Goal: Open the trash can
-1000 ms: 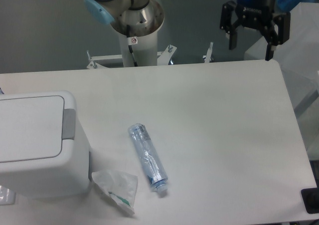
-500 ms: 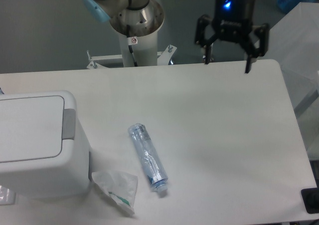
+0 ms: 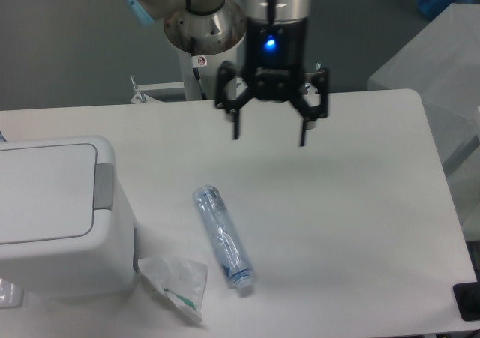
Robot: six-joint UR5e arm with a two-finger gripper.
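Here the hand hangs above the white surface with its two fingers spread wide apart and nothing between them, well to the right of the trash can. The trash can sits at the surface's left edge, lid flat and shut, grey push tab facing right. Just right of the can lie a crumpled wrapper and a clear bottle.

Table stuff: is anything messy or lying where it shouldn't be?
Yes. A clear bottle lies tipped on its side and a crumpled wrapper sits beside the trash can, whose lid is shut.
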